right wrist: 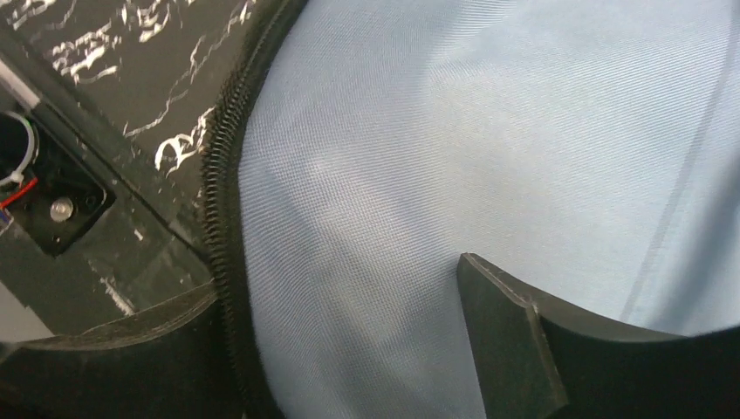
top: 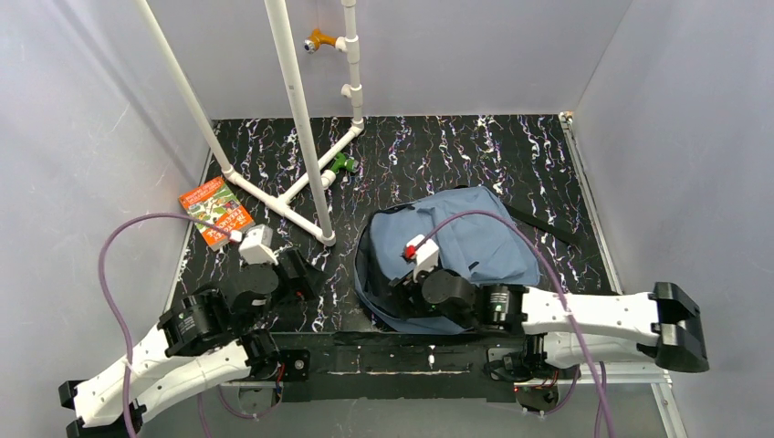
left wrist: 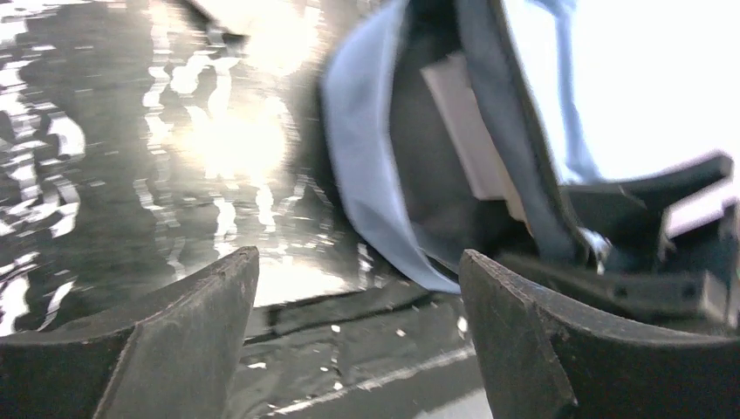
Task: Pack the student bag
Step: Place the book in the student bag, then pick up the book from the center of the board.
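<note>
1. The bag [top: 493,237] lies flat on the surface [top: 456,151], right of centre. Its long axis runs from the near left to the far right, and its open mouth faces the near left.
2. Your right tool [top: 411,290] hangs over the near-left rim of the bag. Its jaws are spread wide and nothing is pinched between them.
3. Your left tool [left wrist: 358,262] sits just left of the bag's mouth, pointing at it. It too is wide open and holds nothing.
4. The book [top: 215,212] lies on the far left of the surface, well apart from the bag. Its long axis runs diagonally, from far left to near right. Your left arm is clearly the nearer one, so I judge the next pick to be its job, with the jaws turned across the book's short side.
5. Only the top view shows the book and the white pipe frame [top: 301,119] standing between it and the bag.
6. Only the left wrist view looks into the mouth, where a pale flat thing [left wrist: 471,131] lies inside; you cannot tell what it is.
7. The right wrist view shows only blue fabric and the zip [right wrist: 222,175] under its jaws.
</note>
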You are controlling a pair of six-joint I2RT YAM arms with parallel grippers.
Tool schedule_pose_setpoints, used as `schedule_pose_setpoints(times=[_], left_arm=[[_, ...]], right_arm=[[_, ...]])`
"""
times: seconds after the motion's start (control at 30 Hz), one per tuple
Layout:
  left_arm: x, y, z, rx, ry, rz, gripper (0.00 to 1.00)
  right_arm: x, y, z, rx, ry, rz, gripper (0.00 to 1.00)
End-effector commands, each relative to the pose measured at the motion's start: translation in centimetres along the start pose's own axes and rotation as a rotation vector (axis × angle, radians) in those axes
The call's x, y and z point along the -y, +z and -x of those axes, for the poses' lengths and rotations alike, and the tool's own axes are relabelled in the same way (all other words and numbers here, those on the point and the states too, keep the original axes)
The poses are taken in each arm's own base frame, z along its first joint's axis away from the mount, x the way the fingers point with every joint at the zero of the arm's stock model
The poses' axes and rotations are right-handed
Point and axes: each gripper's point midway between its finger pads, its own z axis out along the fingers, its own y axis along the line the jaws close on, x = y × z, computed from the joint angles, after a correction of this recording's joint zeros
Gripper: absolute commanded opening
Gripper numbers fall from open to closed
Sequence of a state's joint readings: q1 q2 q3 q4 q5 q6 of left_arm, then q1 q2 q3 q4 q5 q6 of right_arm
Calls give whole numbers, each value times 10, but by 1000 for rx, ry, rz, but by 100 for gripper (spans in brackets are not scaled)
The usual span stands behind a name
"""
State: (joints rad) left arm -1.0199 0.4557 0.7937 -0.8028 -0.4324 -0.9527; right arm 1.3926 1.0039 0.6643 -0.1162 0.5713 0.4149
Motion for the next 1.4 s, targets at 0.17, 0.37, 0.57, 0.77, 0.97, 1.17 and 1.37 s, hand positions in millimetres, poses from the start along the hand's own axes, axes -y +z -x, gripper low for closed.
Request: schedule_pose_setpoints(times=[0.17, 0.37, 0.57, 0.77, 0.97, 1.17, 1.37], left_arm=[[-103, 13, 6, 176, 28, 482, 90], [-124, 40, 28, 117, -27, 579, 98], [-176, 54, 80, 187, -282, 693, 98], [-254, 61, 117, 268, -423, 907, 98], [-288, 85, 148, 231, -304, 919, 98], [-316, 80, 158, 115, -245, 888, 98], [-333, 73, 161, -14, -168, 902, 97]], right_arm=[[-48, 19, 10, -54, 53, 125, 99], [-43, 11, 25, -15, 35, 120, 98], [-39, 4, 33, 12, 35, 119, 98], [-41, -14, 55, 22, 30, 145, 98], [-34, -21, 62, 16, 1, 121, 98], [-40, -19, 66, -11, 27, 115, 98], [-52, -13, 59, -48, 61, 150, 98]])
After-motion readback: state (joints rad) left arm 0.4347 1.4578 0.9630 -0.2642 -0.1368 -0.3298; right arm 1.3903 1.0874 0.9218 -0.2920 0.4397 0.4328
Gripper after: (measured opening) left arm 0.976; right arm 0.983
